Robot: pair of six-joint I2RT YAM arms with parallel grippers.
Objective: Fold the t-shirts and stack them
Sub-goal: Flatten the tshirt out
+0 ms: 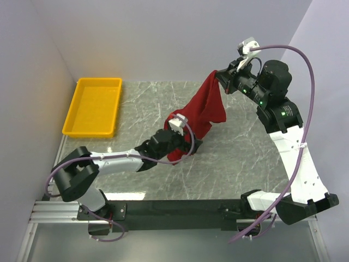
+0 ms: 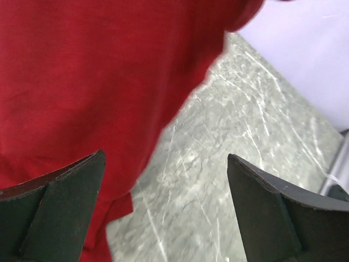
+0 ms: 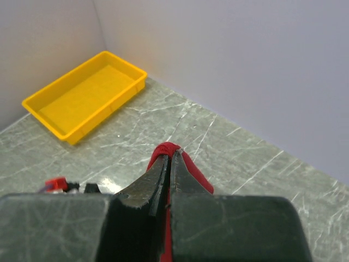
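Above the table [image 1: 245, 158], right pincer [image 3: 170, 158] pinches t-shirt [image 1: 204, 106]; left pincer [image 2: 166, 161] gapes.

t-shirt [image 1: 204, 109] lower part partly hidden behind left gripper [image 1: 188, 143].

The t-shirt [image 1: 204, 112] is noted as plain dark red throughout. The tray [image 1: 92, 106] is logged as bright yellow, unpatterned. The table [image 1: 234, 158] is marked grey-green, stone-patterned, crossed by thin white veins. The walls [image 1: 163, 38] are recorded as pale lilac-white, plain. The right arm [image 1: 311, 180] is clad in white and black, dotted with small green lights; its cable [image 1: 313, 87] is dull purple. Matt black is seen on the left gripper [image 2: 164, 154] and right gripper [image 3: 170, 154].
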